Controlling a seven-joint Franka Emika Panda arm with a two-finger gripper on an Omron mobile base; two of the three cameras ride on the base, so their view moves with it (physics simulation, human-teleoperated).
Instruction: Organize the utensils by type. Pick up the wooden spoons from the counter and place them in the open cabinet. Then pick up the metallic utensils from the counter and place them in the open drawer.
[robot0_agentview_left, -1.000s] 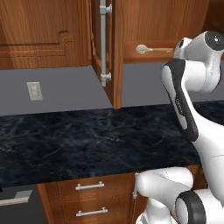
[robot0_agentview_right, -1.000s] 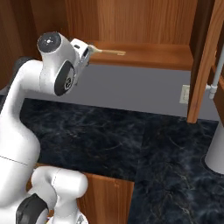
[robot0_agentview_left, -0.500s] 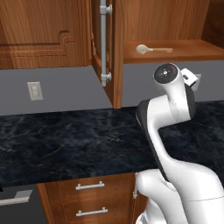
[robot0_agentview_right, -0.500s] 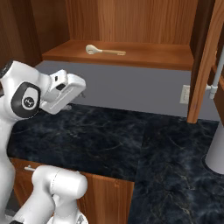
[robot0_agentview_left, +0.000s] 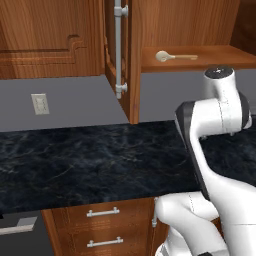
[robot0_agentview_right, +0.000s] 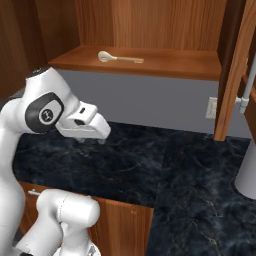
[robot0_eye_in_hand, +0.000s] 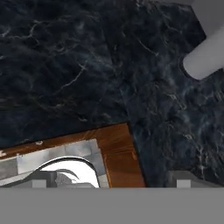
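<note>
Wooden spoon (robot0_agentview_right: 119, 58) on cabinet shelf (robot0_agentview_right: 165, 66): light, stiff, best pinched mid-handle. Gripper (robot0_agentview_right: 94, 140) wide open, empty, above counter (robot0_agentview_right: 150, 160).

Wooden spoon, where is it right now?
The wooden spoon lies flat on the open cabinet's shelf, left of the cabinet door in the right base view, bowl end to the left, above the dark counter.

My arm is folded at the elbow, wrist bent down; my gripper (robot0_agentview_right: 93, 140) hangs empty, jaws spread wide, pointing downward.
</note>
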